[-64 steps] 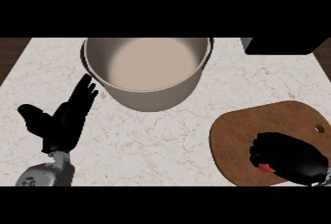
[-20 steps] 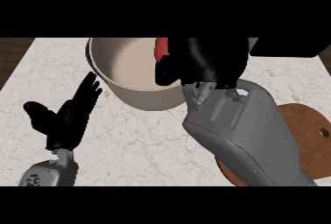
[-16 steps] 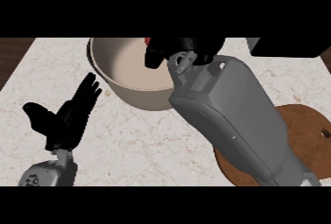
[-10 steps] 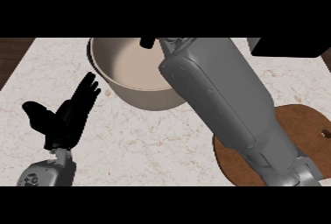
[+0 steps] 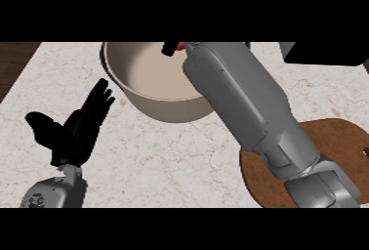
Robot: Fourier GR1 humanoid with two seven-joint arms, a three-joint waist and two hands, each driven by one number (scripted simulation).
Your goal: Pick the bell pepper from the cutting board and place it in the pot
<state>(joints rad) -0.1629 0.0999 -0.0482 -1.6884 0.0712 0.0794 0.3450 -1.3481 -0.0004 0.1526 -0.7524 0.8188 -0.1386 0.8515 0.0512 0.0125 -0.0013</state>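
One red sliver, likely bell pepper (image 5: 192,45), beside right hand (image 5: 172,47); over pot (image 5: 155,105).

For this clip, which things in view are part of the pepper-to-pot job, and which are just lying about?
Part of the job:
- pot
- cutting board
- bell pepper, only a red sliver showing over the pot's far rim
- right hand, mostly hidden behind its forearm

Just lying about:
- left hand, open and resting beside the pot
- dark object at the far right corner, unidentifiable
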